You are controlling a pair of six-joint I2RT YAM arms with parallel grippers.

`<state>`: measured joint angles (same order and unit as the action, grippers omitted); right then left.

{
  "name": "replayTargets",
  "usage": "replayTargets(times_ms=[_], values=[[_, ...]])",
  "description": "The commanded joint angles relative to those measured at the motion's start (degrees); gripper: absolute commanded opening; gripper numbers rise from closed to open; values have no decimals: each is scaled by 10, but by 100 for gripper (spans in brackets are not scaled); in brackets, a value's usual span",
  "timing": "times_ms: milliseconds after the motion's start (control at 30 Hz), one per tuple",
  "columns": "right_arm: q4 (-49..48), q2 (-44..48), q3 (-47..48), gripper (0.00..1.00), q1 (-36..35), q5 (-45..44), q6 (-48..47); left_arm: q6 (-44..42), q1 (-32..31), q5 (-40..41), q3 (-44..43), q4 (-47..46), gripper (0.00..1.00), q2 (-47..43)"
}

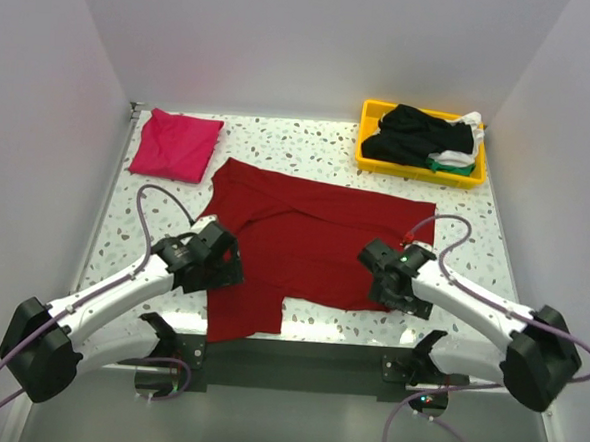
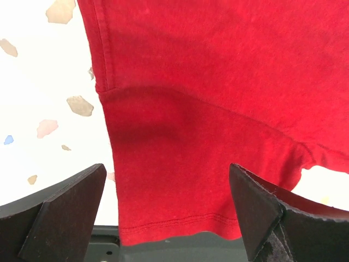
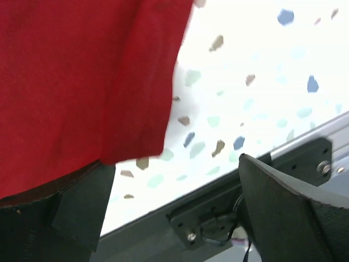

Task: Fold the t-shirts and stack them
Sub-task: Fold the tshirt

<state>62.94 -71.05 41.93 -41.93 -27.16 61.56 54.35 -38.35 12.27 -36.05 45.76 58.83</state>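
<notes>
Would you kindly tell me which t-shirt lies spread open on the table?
The dark red t-shirt, mid-table; the pink t-shirt lies folded, the other t-shirts sit in the yellow tray.

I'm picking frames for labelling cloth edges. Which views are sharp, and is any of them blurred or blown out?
Top external: sharp and evenly lit, with only soft shadows, and the dark red t-shirt is clearly outlined. Left wrist: the shirt's stitching is crisp, but the table is washed out almost to white. Right wrist: blurred, with the shirt's edge and the table's specks smeared.
</notes>
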Motion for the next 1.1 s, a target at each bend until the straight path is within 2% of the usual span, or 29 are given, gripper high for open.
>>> replayTargets(times_ms=[0,233,333,467,633,767,867,1000,1067], values=[[56,84,-25,99,8,20,104,15,-1,39,-49,42,100,8],[58,230,-76,99,11,61,171,7,-1,57,-55,67,100,31],[59,269,-84,99,11,31,195,3,-1,62,-55,55,100,37],[38,245,-56,99,11,25,118,-3,0,34,-50,56,100,42],[-87,167,-43,99,12,54,47,-4,0,-13,-31,85,100,36],[-61,94,-18,99,18,36,65,-11,0,-87,2,61,100,24],[-69,110,-43,99,54,50,64,-30,-1,-144,35,49,94,27],[-154,177,-84,99,150,109,25,-45,-6,-219,63,41,91,3],[-147,176,-82,99,159,108,21,-45,-11,-237,70,43,90,-14]])
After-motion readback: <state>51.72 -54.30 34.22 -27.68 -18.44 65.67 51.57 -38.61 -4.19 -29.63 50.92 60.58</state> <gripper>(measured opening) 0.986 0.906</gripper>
